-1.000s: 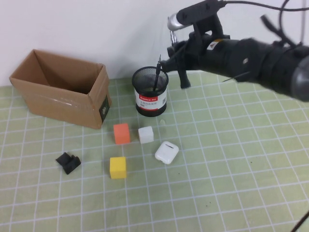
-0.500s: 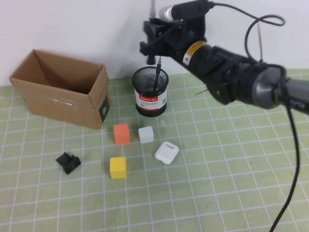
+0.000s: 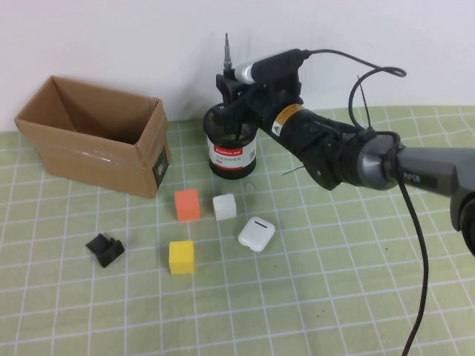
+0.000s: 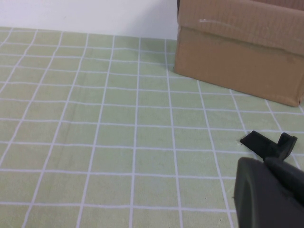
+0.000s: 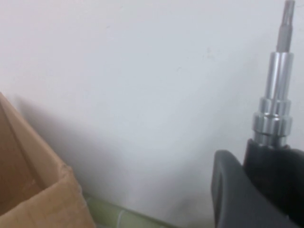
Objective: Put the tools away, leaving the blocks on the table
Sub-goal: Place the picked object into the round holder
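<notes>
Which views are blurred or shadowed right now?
High view: sharp, even light; right claw over the cup holding the screwdriver. Right wrist view: close-up soft, wall shadowed. Left wrist view: left claw, near the bracket, a dark blur.

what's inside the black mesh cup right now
Little shows: the right gripper, holding a screwdriver tip-up, hangs right over the black mesh cup and hides its mouth. Its contents cannot be made out. The left gripper is parked near the bracket.

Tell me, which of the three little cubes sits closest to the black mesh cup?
The white cube. It lies just in front of the mesh cup, beside the orange cube, which is slightly farther off; the yellow cube is farthest.
</notes>
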